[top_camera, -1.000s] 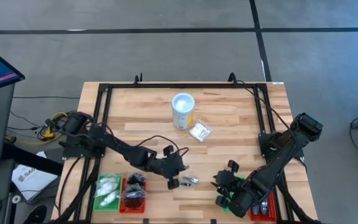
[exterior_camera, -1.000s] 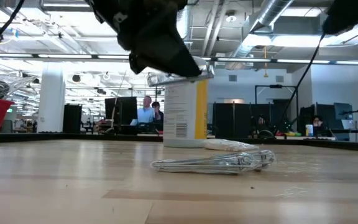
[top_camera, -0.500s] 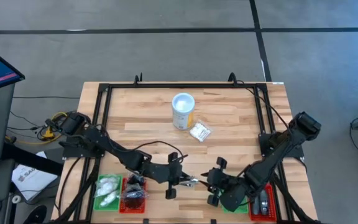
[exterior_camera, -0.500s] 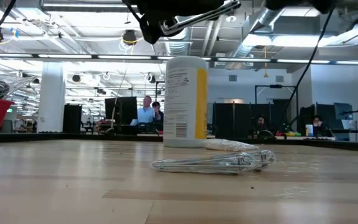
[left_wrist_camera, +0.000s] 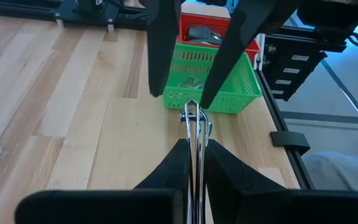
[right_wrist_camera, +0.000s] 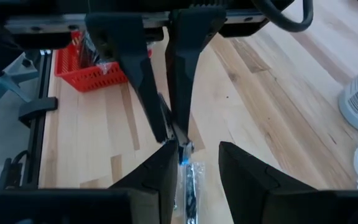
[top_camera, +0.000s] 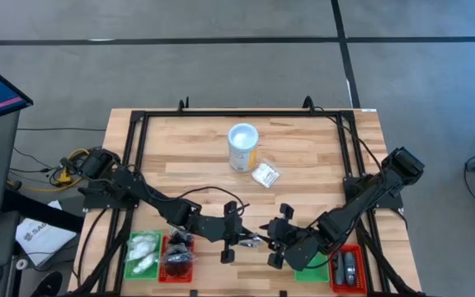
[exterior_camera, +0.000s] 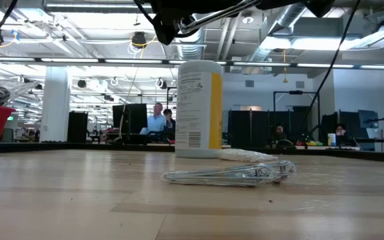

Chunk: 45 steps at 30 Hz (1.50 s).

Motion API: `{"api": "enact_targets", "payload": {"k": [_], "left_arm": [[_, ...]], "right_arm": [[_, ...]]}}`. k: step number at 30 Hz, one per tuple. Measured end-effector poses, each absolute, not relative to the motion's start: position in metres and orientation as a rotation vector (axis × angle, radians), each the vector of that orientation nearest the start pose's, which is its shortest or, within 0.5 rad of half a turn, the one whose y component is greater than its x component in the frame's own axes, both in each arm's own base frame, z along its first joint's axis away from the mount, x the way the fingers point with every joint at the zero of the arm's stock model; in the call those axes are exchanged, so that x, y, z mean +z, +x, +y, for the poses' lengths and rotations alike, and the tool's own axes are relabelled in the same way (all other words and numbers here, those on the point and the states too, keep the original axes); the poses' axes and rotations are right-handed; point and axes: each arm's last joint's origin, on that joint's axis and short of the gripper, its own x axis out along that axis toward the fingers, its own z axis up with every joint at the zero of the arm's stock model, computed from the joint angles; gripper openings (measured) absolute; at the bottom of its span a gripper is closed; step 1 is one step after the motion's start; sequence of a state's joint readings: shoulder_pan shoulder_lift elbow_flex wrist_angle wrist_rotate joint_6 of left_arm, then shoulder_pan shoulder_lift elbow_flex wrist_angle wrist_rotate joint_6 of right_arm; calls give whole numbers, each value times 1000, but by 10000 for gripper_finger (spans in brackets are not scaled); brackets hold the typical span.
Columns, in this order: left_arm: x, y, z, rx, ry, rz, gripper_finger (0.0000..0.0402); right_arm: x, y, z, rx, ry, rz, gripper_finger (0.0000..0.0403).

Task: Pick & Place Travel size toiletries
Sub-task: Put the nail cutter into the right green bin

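Note:
My left gripper (top_camera: 239, 235) is shut on a thin clear-wrapped metal toiletry piece (left_wrist_camera: 194, 127) and holds it above the table's near middle. My right gripper (top_camera: 272, 239) faces it, open. Its fingers (left_wrist_camera: 160, 56) stand on either side of the piece's free end without touching it. A second clear-wrapped metal packet (exterior_camera: 229, 175) lies flat on the wood below them; the right wrist view also shows this packet (right_wrist_camera: 188, 186). A white packet (top_camera: 265, 174) lies beside the white tub (top_camera: 243, 147). My left gripper pinches the metal piece between its two fingers (left_wrist_camera: 173, 168). The fingers slant downward and point toward the table's right, lying along the piece. Its free end (left_wrist_camera: 191, 112) sticks out ahead of the fingertips. The piece is lifted clear of the table (exterior_camera: 212, 15).
A green tray (top_camera: 143, 252) with white packets and a red tray (top_camera: 178, 254) with black ones sit at the near left. A green tray (top_camera: 316, 260) and a red tray (top_camera: 349, 266) with dark grey pieces sit at the near right. A black frame rims the table.
My left gripper has risen with the metal piece and shifted slightly toward the near right. My right gripper has moved from the near-right trays toward the table's left, up to the piece's free end. The packet on the table has stayed put.

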State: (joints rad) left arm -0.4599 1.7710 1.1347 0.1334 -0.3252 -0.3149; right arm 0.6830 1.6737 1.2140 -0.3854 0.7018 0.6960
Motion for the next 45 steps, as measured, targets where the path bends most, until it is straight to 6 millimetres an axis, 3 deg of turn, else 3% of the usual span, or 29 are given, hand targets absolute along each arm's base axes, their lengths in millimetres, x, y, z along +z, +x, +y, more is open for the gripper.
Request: {"api": "enact_targets", "payload": {"k": [31, 39, 45], "left_arm": [[223, 356, -161, -65, -92, 432, 22], [224, 356, -161, -77, -87, 431, 22], [224, 356, -161, -75, -87, 431, 22]], "right_arm": [[246, 290, 207, -203, 116, 593, 107], [246, 290, 207, -178, 93, 607, 44], [245, 290, 208, -169, 84, 611, 43]]}}
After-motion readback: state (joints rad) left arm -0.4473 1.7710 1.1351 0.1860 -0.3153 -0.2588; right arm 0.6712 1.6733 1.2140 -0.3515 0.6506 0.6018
